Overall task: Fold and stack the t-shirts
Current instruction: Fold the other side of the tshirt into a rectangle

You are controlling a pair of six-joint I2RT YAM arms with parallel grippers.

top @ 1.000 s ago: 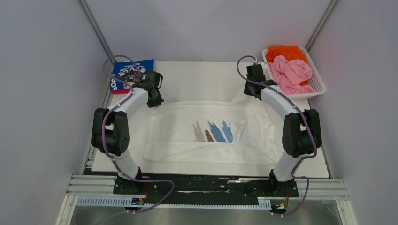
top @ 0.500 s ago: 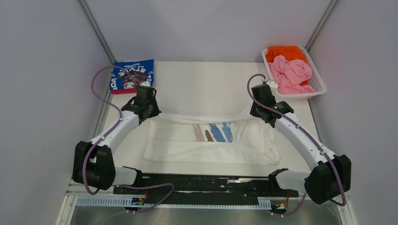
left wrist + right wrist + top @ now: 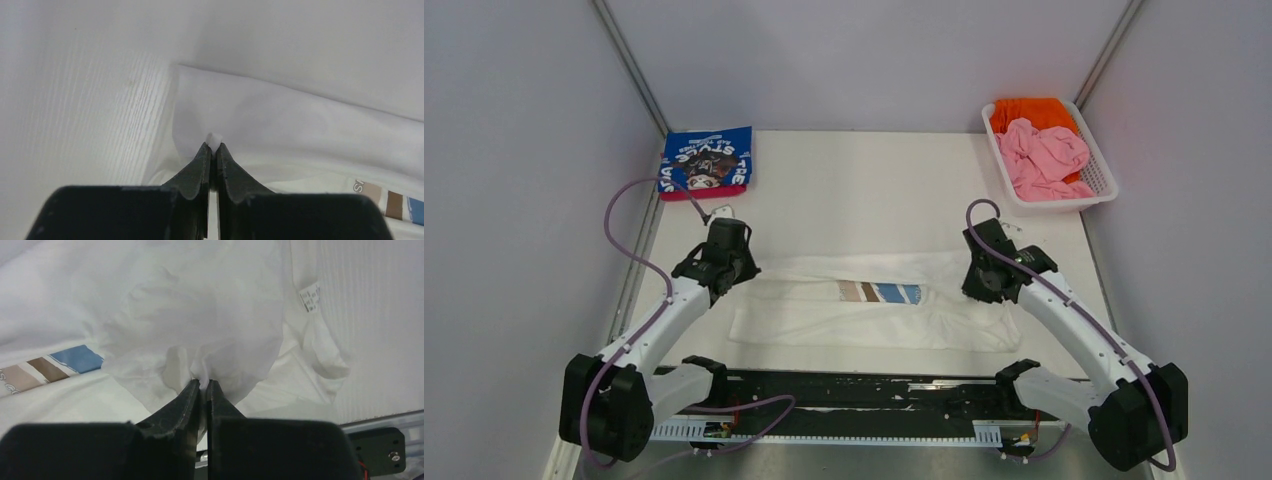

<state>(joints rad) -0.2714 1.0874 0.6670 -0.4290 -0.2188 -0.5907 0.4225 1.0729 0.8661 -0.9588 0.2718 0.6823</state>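
The white t-shirt (image 3: 864, 305) with tan, brown and blue brush strokes lies across the table's near half, its far edge folded toward me over the print. My left gripper (image 3: 742, 272) is shut on the shirt's left folded edge (image 3: 214, 139). My right gripper (image 3: 977, 283) is shut on a bunch of the shirt's fabric (image 3: 202, 377) at its right end. The folded blue t-shirt (image 3: 706, 160) with white lettering lies at the far left. The pink t-shirt (image 3: 1044, 155) and the orange t-shirt (image 3: 1027, 110) sit crumpled in the basket.
A white plastic basket (image 3: 1105, 191) stands at the far right corner. Grey walls close in both sides. A black and metal rail (image 3: 864, 395) runs along the near edge by the arm bases.
Both grippers have pulled the shirt's far edge toward me, from the far half to mid-table. The shirt now lies folded, with most of the print covered.
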